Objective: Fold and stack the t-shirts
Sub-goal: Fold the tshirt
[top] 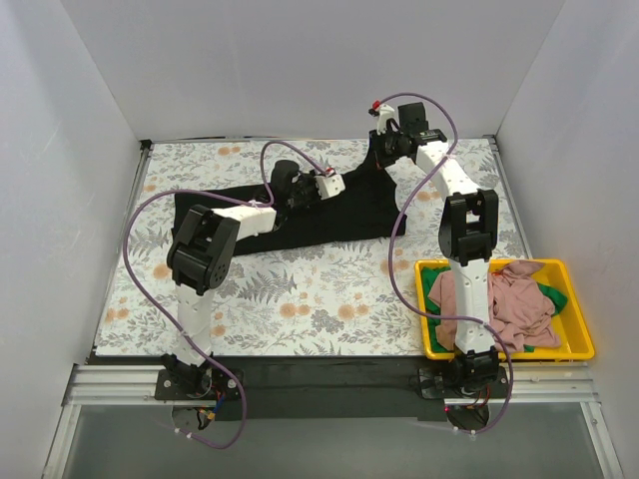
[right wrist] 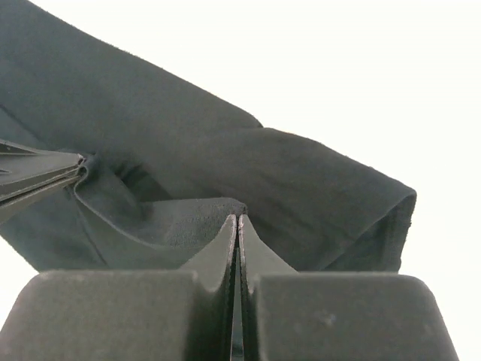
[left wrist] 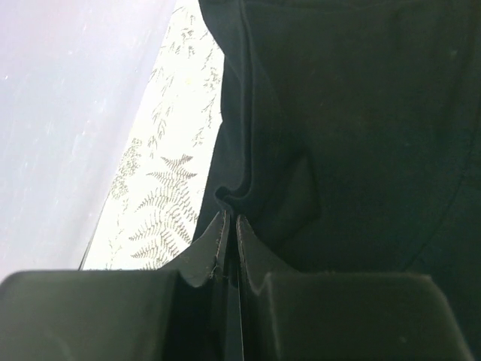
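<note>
The black t-shirt [top: 300,228] lies stretched across the far half of the floral tablecloth, with its far right part lifted. My left gripper [top: 339,185] is shut on a fold of the shirt's edge, seen close in the left wrist view [left wrist: 229,222]. My right gripper [top: 383,152] is shut on the edge of the black shirt [right wrist: 225,143] a little to the right and farther back, its tips [right wrist: 238,220] pinching cloth. The left gripper's fingers [right wrist: 41,169] show at the left of the right wrist view. The pink t-shirt [top: 519,299] and the green t-shirt [top: 435,284] lie crumpled in the yellow bin.
The yellow bin [top: 574,344] stands at the near right corner, next to the right arm's base. White walls close the table on the left, back and right. The floral tablecloth [top: 319,299] is bare in front of the black shirt.
</note>
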